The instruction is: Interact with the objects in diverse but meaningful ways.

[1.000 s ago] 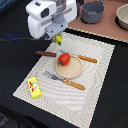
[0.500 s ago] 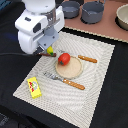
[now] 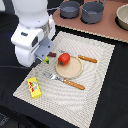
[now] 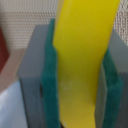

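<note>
Red marks (unreadable) on box [image 3: 34, 87]

A black table top [image 3: 12, 107] fills the lower part of the exterior view and goes dark under the end effector. On it lies a pale woven placemat [image 3: 95, 80], a light rectangle turned at an angle, which reaches from under the end effector far away toward the exterior view's right. Behind the end effector, at the far edge, stands a brown wooden surface [image 3: 107, 31]. On this surface are two dark grey pots [image 3: 93, 12] side by side, and a beige bowl [image 3: 123, 16] is at the corner. The light is soft and even, with weak shadows.
</note>
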